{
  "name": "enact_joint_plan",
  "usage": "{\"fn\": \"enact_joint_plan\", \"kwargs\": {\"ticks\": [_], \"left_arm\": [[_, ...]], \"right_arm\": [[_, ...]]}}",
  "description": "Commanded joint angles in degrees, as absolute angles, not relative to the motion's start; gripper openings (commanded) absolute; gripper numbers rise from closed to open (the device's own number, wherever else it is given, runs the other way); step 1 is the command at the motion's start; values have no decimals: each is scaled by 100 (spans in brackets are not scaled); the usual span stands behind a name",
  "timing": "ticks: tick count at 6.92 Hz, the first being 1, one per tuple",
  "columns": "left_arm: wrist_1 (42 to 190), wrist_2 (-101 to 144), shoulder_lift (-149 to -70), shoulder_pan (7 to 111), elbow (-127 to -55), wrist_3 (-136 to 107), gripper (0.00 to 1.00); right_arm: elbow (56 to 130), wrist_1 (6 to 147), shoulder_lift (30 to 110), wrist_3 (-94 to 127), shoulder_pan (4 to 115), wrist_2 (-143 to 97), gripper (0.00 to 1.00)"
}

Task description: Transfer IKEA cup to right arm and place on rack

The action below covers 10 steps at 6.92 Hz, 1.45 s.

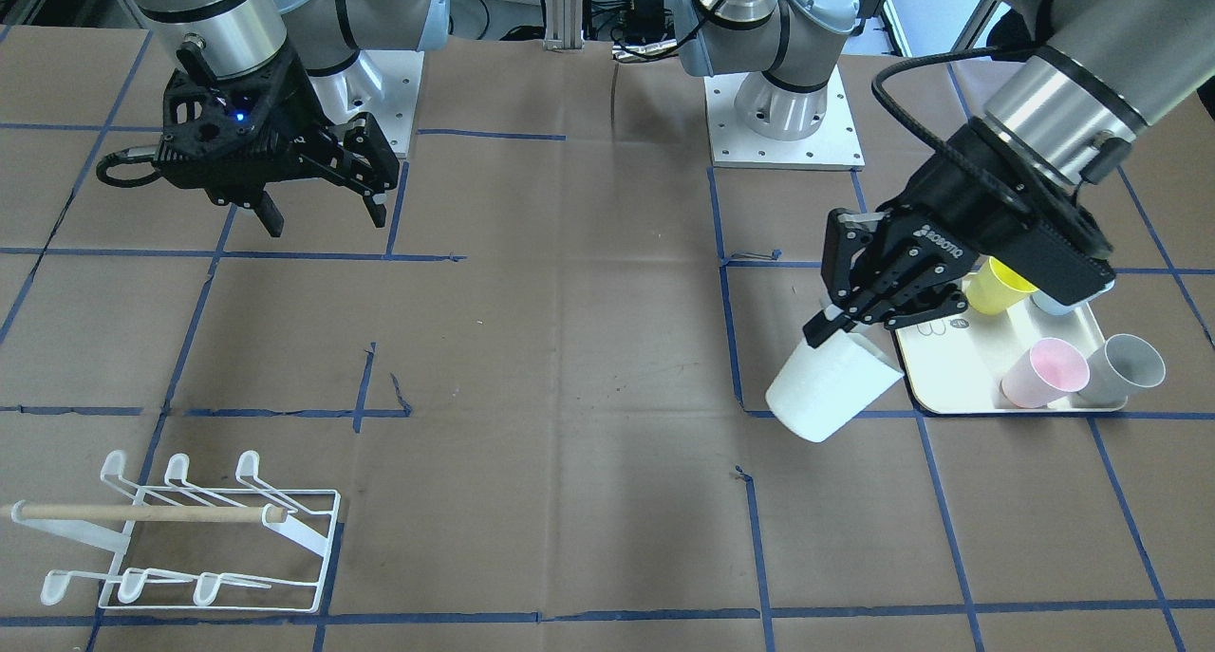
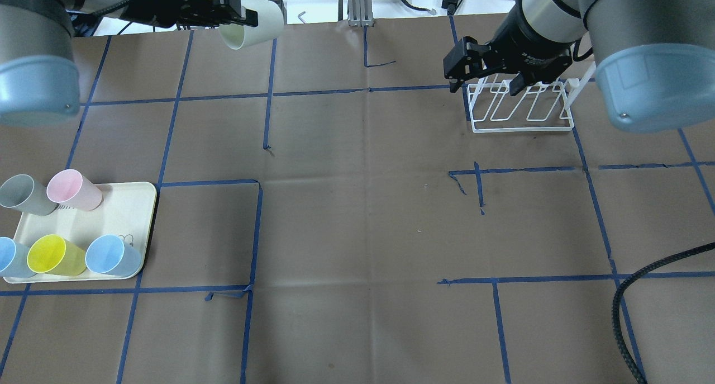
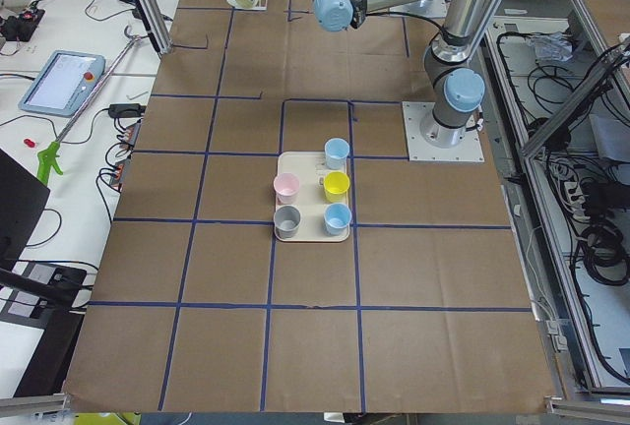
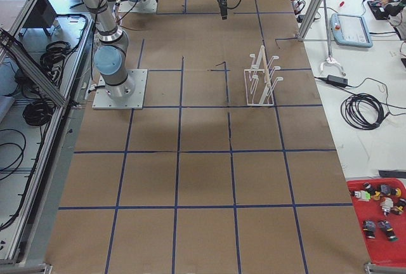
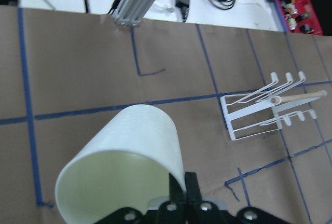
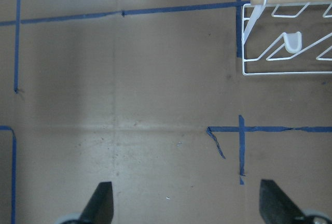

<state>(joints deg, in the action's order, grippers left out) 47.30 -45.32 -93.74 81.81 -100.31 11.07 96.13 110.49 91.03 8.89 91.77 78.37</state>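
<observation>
Left pincer [image 1: 837, 327]: clamped on white cup [image 1: 828, 388] by its rim, cup tilted above the counter, beside tray.
Right pincer [image 1: 327, 220]: fingers apart, aloft.
Counter [image 1: 570, 348]: brown paper, blue tape grid.
Rack [image 1: 190, 538]: on counter, well apart from cup.
Tray [image 1: 940, 367]: five coloured cups [image 1: 1044, 372].

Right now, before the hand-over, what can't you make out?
Front-facing view: how deep the left fingers reach into the white cup, hidden by its wall.
Overhead view: the rack far prongs, covered by the right fingers.
Overhead view: one blue cup, cut by the left edge.

Open table [image 2: 363, 205] separates the cup tray [image 2: 131, 205] from the rack [image 2: 520, 129].
</observation>
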Motion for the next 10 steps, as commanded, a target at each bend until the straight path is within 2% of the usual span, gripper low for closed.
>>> {"fn": "enact_joint_plan", "kwargs": {"ticks": [1, 2, 3, 6, 8, 10], "left_arm": [[2131, -3914, -9185, 8436, -11489, 749, 0], [683, -3929, -9254, 8672, -12001, 34, 0], [7, -3972, -9246, 8884, -12215, -330, 0], [-491, -3981, -9158, 9219, -12743, -334, 0], [-501, -3981, -9167, 9368, -12762, -325, 0], [-501, -3981, -9176, 9396, -12762, -325, 0]], "right_arm": [[9911, 12096, 9079, 2603, 9176, 7568, 100], [10401, 13121, 9131, 3141, 9176, 7150, 100], [10893, 14140, 9149, 3747, 9176, 6806, 100], [11862, 16631, 9176, 6144, 9185, 6111, 100], [12206, 18028, 9097, 7256, 9193, 5924, 100], [12497, 18098, 9149, 7365, 9211, 5967, 100]]}}
